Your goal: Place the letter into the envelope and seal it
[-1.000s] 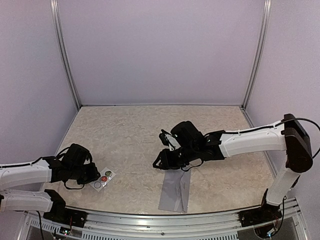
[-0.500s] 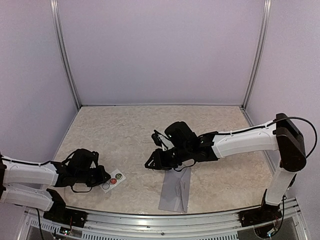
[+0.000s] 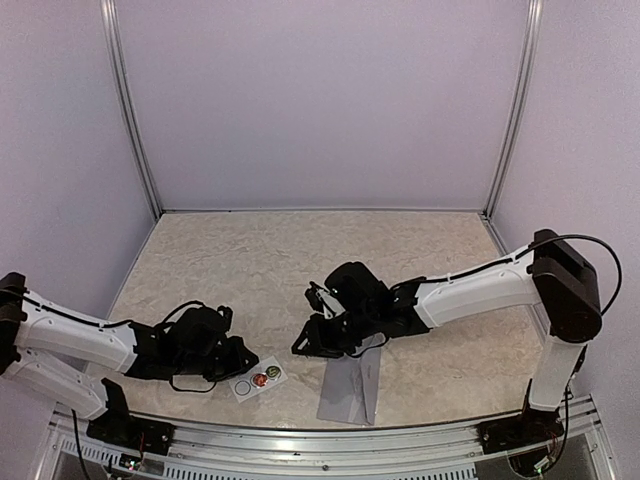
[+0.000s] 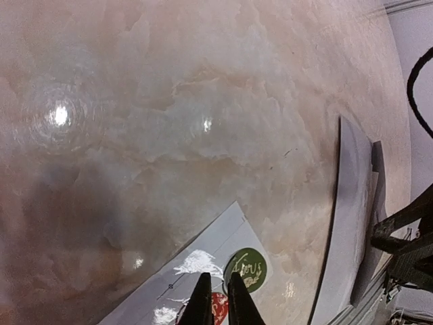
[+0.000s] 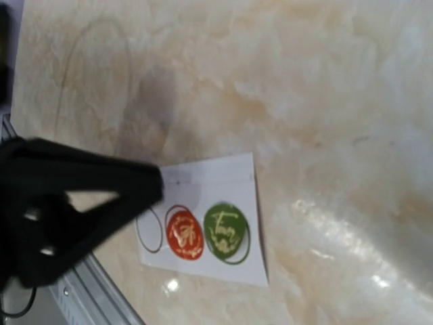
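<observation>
Marbled table (image 3: 250,260): left tool (image 4: 218,283) at sticker card (image 4: 206,247); right tool (image 3: 312,340) unreadable, overlapping envelope (image 3: 350,388).

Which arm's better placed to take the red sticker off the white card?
Left. The left claw rests on the sticker card, tips at the red sticker; the right claw hangs apart, by the envelope.

Glossy marbled tabletop (image 4: 169,101); matt grey paper envelope (image 3: 348,390); glossy white sticker card (image 5: 216,183).

Grey envelope (image 3: 348,390) flat on table (image 3: 250,260), near front edge, right of centre.
</observation>
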Robot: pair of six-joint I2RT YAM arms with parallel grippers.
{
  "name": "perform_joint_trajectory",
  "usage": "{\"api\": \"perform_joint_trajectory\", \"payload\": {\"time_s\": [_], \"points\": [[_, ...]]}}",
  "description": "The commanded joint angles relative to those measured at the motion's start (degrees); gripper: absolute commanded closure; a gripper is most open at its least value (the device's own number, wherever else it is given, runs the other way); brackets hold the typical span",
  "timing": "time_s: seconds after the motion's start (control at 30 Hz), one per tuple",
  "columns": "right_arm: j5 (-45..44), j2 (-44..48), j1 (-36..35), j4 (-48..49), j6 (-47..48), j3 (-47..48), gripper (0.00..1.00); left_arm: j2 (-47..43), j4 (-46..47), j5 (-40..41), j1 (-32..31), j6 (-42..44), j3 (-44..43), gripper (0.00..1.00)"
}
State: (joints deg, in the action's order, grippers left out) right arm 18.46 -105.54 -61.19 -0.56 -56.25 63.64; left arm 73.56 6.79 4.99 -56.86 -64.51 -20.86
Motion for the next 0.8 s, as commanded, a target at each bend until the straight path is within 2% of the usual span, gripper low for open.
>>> {"api": "perform_joint_trajectory", "payload": {"time_s": [0.0,0.07,0.23,0.43,0.77], "points": [[2.4,-2.27,-1.39,3.58,-2.8,-0.71,0.73,-3.25,-6.53,5.6,-0.75,-0.07,-3.21,0.91],[3.43,-3.39,-1.84,4.77,-3.59,-0.55,0.73,-5.04,-9.38,5.34,-0.78,0.07,-2.74,0.9],[5.22,-5.83,-2.55,8.2,-6.0,-0.37,0.75,-6.97,-9.93,2.05,-1.03,-0.35,0.2,0.92],[6.02,-8.64,-3.17,10.8,-8.73,0.12,0.79,-7.05,-7.28,-1.31,-1.39,0.9,2.31,0.98],[6.95,-12.63,-3.58,14.43,-12.77,1.0,0.81,-5.7,-4.34,-3.93,-1.63,1.76,5.38,1.0]]}}
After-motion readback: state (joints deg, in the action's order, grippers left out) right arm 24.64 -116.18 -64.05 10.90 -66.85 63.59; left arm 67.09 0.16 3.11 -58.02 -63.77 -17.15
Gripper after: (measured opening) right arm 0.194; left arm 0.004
